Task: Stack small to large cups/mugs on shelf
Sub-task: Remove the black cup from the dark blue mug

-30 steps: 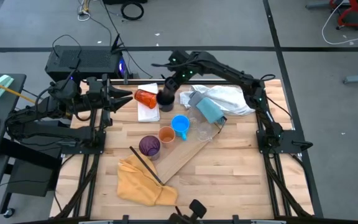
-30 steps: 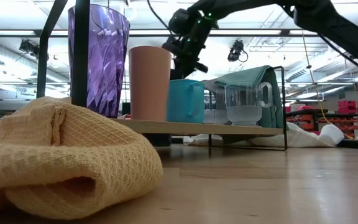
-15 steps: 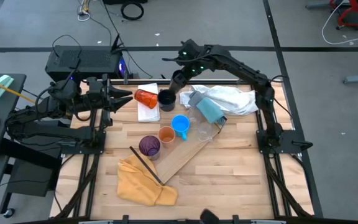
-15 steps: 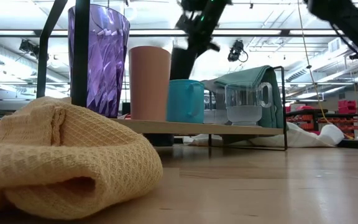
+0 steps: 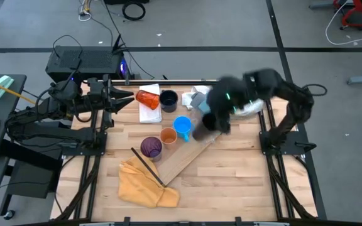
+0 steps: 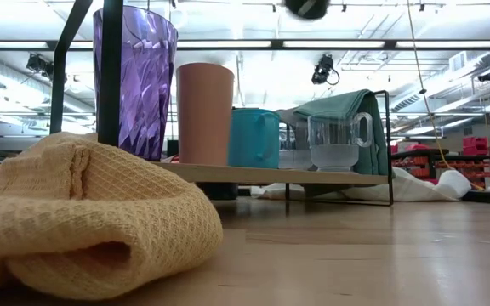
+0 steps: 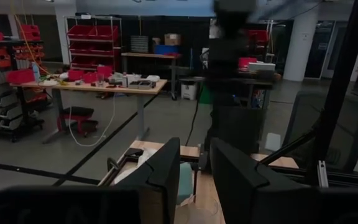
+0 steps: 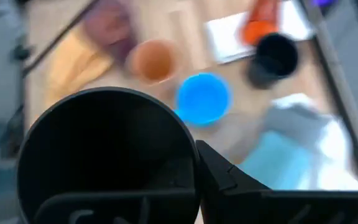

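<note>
Wooden table (image 5: pixel 231 169), black mug (image 8: pixel 107 155) in right jaws

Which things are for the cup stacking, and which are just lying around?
For the job: shelf, purple cup, orange cup, blue mug, red-orange tumbler, dark cup, black mug held by right gripper.
Lying about: yellow cloth, white pad, white cloth. Left gripper waits at table's edge.

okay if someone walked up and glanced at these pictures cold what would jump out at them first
Probably the right gripper, shut on a black mug and hanging above the middle of the table, over the right part of the wooden shelf. Next, the row on that shelf: purple cup, orange cup, blue mug. The crumpled yellow cloth at the table's front edge fills the foreground of the low view.
</note>
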